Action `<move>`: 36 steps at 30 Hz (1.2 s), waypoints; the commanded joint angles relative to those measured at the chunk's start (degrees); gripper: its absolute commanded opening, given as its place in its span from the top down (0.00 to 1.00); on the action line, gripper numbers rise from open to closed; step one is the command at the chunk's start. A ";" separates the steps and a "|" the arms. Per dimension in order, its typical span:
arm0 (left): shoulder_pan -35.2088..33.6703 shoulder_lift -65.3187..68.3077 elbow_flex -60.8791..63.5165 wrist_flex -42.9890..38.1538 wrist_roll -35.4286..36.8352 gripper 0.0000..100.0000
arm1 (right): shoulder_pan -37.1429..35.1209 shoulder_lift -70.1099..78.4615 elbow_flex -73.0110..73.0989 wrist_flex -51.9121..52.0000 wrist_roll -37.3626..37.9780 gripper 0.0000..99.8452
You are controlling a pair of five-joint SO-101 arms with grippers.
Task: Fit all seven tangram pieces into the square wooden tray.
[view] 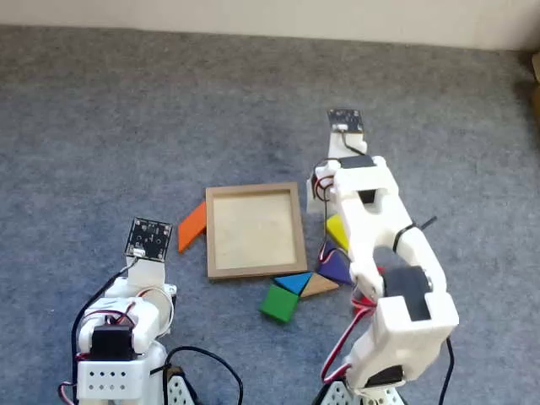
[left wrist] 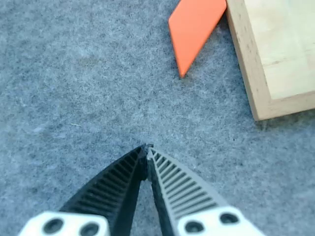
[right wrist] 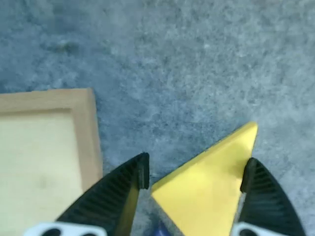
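Two pincers: left pincer pressed together above grey carpet; right pincer spread astride yellow triangular piece.
Yellow triangular piece: flat, smooth, lying near square wooden tray.

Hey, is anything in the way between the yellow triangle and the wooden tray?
Nothing visible. A strip of bare carpet separates the yellow triangle from the tray and its raised rim. The right claw straddles the triangle, so one finger sits on the tray side.

Bright, even, diffuse light; soft faint shadows hug tray rim; carpet evenly lit.
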 commanded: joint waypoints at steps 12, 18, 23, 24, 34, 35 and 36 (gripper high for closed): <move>-0.66 -1.54 1.19 0.35 0.18 0.99 | 1.36 2.07 -1.27 3.30 -0.09 0.71; -0.66 -1.54 1.19 0.35 0.18 0.99 | 1.27 2.24 -4.18 7.69 0.00 0.71; -0.66 -1.54 1.19 0.35 0.18 0.99 | -0.57 2.33 -5.41 9.98 0.00 0.70; -0.66 -1.54 1.19 0.35 0.18 0.99 | -0.84 2.33 -5.41 10.07 0.00 0.69; -0.66 -1.54 1.19 0.35 0.18 0.99 | -1.71 2.24 -5.41 13.85 2.37 0.62; -0.66 -1.54 1.19 0.35 0.18 0.99 | -1.80 2.33 -5.32 13.93 2.64 0.62; -0.66 -1.54 1.19 0.35 0.18 0.99 | -1.80 2.33 -5.14 13.93 2.81 0.62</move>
